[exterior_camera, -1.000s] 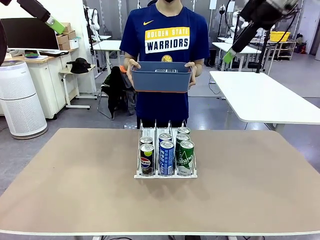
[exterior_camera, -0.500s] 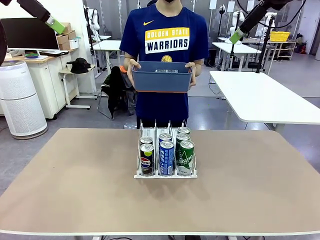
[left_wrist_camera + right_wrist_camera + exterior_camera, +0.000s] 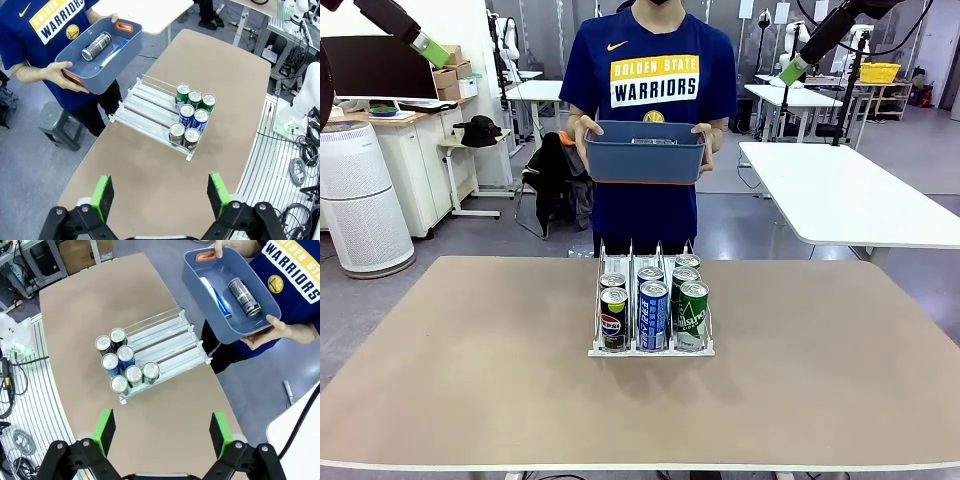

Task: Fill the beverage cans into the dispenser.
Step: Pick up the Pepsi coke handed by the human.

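Counter (image 3: pixel 460 350) tan and wide, with rounded corners; bare surface open to the left, right and near side of the dispenser. Beyond the far edge, a person standing, hands (image 3: pixel 582 135) on the two short ends of a dark blue bin (image 3: pixel 643 160), held at chest height above the level of the counter. Inside the bin, lying flat: one dark can (image 3: pixel 245 296) with a silver top, and beside it a long blue-and-white item (image 3: pixel 216 297), kind not clear. Dispenser (image 3: pixel 650 351) set mid-counter, toward the far edge, low front lip facing the robot's side. Seven cans upright inside, packed toward that lip: two black cans (image 3: pixel 614 320) in the left lane, two blue cans (image 3: pixel 653 316) in the middle, three green cans (image 3: pixel 693 318) in the right. Rear stretch of every lane open behind them. Left jaws spread wide and empty, green pads (image 3: pixel 103 195) high above the counter, well apart from everything. Right jaws likewise spread and empty, pads (image 3: pixel 105 430) high overhead.
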You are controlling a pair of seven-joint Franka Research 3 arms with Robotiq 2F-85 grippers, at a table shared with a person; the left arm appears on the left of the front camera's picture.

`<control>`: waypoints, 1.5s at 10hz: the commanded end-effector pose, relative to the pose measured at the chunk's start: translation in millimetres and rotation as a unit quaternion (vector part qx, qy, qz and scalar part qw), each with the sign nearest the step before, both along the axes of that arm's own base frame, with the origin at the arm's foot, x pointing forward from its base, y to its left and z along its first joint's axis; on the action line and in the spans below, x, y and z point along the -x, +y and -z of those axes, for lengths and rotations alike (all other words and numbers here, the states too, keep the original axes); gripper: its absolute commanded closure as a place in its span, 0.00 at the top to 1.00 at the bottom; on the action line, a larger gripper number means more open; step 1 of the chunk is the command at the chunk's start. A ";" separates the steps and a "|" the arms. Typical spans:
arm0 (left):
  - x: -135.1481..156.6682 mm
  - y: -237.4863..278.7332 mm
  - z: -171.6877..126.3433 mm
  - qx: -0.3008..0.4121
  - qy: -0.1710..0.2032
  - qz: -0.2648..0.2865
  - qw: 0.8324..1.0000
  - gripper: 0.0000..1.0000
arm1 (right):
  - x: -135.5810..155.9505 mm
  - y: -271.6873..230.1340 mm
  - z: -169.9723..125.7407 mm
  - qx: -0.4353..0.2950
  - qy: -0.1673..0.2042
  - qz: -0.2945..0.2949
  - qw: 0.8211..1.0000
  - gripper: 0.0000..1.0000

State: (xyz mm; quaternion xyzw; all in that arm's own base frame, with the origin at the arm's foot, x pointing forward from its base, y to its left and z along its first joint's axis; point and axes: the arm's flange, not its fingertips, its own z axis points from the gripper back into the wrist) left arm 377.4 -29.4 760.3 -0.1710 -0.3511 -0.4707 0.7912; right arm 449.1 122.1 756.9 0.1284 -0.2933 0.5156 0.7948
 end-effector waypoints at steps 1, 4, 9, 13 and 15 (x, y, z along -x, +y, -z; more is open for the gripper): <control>0.6 0.0 0.5 -0.004 0.004 -0.003 1.000 1.00 | -0.4 -1.4 0.0 0.000 0.000 0.001 1.000 1.00; 0.6 0.0 0.5 -0.004 0.004 -0.003 1.000 1.00 | 18.5 1.1 -15.5 -0.041 0.009 0.045 0.998 1.00; 0.6 0.0 0.5 -0.004 0.004 -0.003 1.000 1.00 | 25.3 -6.5 -33.0 -0.034 -0.002 0.049 0.998 1.00; 0.6 0.0 0.5 -0.004 0.004 -0.003 1.000 1.00 | 25.3 -6.5 -33.0 -0.034 -0.002 0.049 0.998 1.00; 0.6 0.0 0.5 -0.004 0.004 -0.003 1.000 1.00 | 25.3 -6.5 -33.0 -0.034 -0.002 0.049 0.998 1.00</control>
